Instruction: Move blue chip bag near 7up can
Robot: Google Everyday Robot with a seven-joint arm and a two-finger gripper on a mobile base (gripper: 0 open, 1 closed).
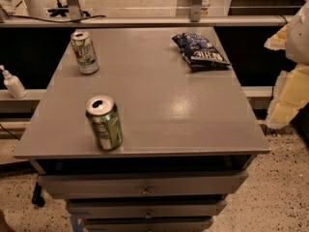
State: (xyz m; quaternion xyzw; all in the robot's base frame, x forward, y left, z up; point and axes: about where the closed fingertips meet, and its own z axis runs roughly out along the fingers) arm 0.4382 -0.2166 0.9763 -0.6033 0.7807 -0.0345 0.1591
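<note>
The blue chip bag [200, 51] lies flat at the far right corner of the grey table [159, 105]; it is dark blue with white lettering and a dark band. The 7up can [84, 52], pale silvery-white and green with a small red mark, stands upright at the far left of the table. The two are far apart across the table's width. My gripper [289, 88] shows as a pale yellow and white shape at the right edge of the view, off the table's right side, to the right of the bag and apart from it.
A darker green can [104, 123] with an open top stands upright near the table's front left. Drawers [145, 190] sit under the tabletop. A white pump bottle [13, 83] stands on a ledge to the left. A metal rail [145, 21] runs behind the table.
</note>
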